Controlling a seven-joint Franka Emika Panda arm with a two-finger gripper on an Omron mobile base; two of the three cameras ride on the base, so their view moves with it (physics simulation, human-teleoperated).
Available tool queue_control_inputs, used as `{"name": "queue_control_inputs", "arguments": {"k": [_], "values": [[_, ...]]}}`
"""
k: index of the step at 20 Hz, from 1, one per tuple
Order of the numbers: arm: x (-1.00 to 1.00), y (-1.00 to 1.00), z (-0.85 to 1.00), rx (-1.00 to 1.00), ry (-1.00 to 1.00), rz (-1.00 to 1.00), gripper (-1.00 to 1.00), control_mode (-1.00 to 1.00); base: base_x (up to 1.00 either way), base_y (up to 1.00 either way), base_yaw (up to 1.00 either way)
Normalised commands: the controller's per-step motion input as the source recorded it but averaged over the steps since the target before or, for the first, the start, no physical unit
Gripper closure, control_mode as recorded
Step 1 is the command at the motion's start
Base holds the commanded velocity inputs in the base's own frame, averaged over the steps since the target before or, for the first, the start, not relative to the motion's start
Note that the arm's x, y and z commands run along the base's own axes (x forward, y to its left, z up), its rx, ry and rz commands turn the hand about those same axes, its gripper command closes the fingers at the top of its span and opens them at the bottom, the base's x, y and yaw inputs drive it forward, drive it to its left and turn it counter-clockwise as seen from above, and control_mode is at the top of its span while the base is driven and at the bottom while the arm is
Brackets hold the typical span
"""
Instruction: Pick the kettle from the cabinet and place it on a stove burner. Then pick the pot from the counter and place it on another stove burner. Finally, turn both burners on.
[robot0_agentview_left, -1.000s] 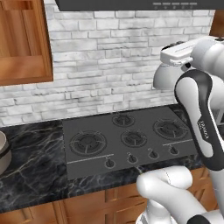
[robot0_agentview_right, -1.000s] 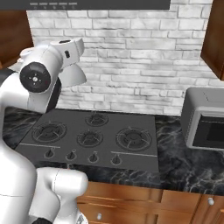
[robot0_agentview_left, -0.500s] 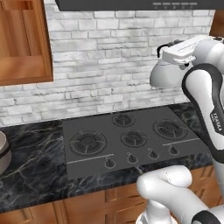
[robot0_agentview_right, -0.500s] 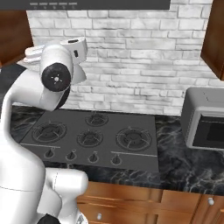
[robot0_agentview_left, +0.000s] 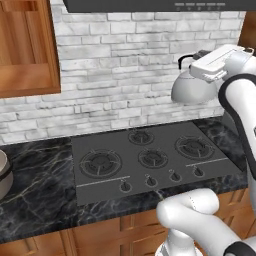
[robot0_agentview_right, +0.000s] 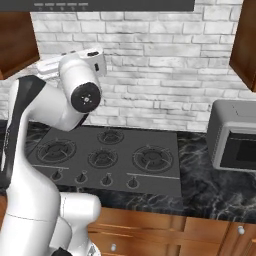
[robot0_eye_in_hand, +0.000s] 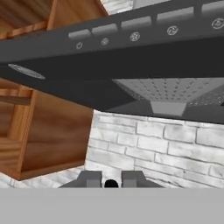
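Arm (robot0_agentview_right: 47, 107) rises at 9 o'clock, hand up near 11, poss. hiding what it carries. Cooktop (robot0_agentview_right: 150, 180) w/ burners (robot0_agentview_right: 152, 158) at center, on black marble counter (robot0_agentview_right: 220, 192). Grey microwave (robot0_agentview_right: 233, 137) at 3. Brick wall (robot0_agentview_right: 165, 60) behind.

The surface (robot0_agentview_left: 35, 192) was black marble with pale veins. A dark grey cooktop (robot0_agentview_left: 150, 161) with four burners lay flat in it. The pot (robot0_agentview_left: 4, 174) stood at its left edge, a grey microwave (robot0_agentview_right: 234, 136) at its right.
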Motion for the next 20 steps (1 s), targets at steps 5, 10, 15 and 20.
{"name": "queue_control_inputs", "arguments": {"k": [5, 10, 15, 20], "values": [[0.06, 0.00, -0.23, 0.00, 0.00, 0.06, 1.00, -1.00, 0.00, 0.00, 0.00], [0.05, -0.01, -0.15, 0.00, 0.00, 0.06, 1.00, -1.00, 0.00, 0.00, 0.00], [0.07, 0.00, -0.16, 0.00, 0.00, 0.06, 1.00, -1.00, 0.00, 0.00, 0.00], [0.07, 0.00, -0.19, 0.00, 0.00, 0.11, 1.00, -1.00, 0.00, 0.00, 0.00]]}}
